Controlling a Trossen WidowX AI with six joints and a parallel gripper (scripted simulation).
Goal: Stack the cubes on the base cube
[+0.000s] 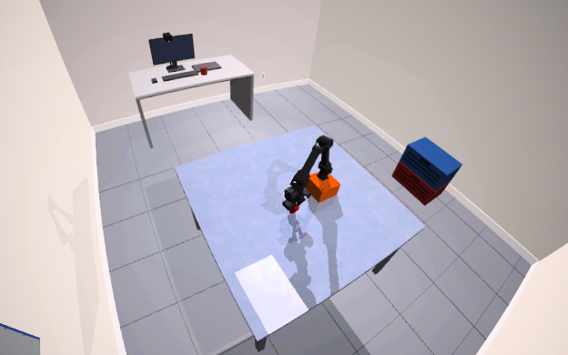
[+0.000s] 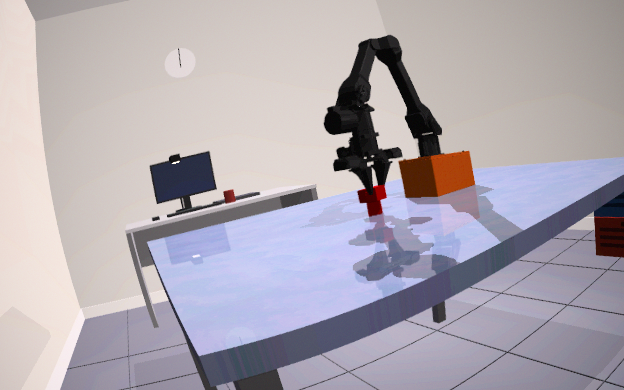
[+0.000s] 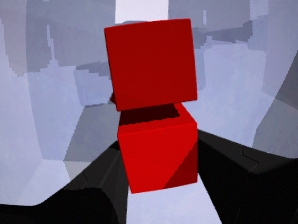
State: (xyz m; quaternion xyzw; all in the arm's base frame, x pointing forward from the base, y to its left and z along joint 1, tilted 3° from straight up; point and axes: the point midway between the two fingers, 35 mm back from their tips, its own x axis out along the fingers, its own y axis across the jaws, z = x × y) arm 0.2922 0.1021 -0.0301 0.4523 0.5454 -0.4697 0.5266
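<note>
Gripper points down at centre frame in the exterior view, fingers closed on a red cube, which sits between the fingertips. Directly under it a second red cube stands on the glossy blue table; the held cube appears to rest on or just over the lower one, offset toward the right of the frame, beside a third red cube that overhangs on the left, but contact cannot be confirmed. Wrist view: held cube at lower centre between the two dark fingers, the third cube above it in the frame, their edges overlapping, with a dark shadow band where they meet. Top view: gripper at centre frame with red showing at its tip; the three cubes cannot be told apart there. The orange block bearing the arm's foot stands just right of the gripper, apart from the cubes. Other things, all well apart from the work: white desk at upper left with monitor, keyboard and a red cup; blue-over-red crate stack at the right wall; round wall clock at upper left of the exterior view.
</note>
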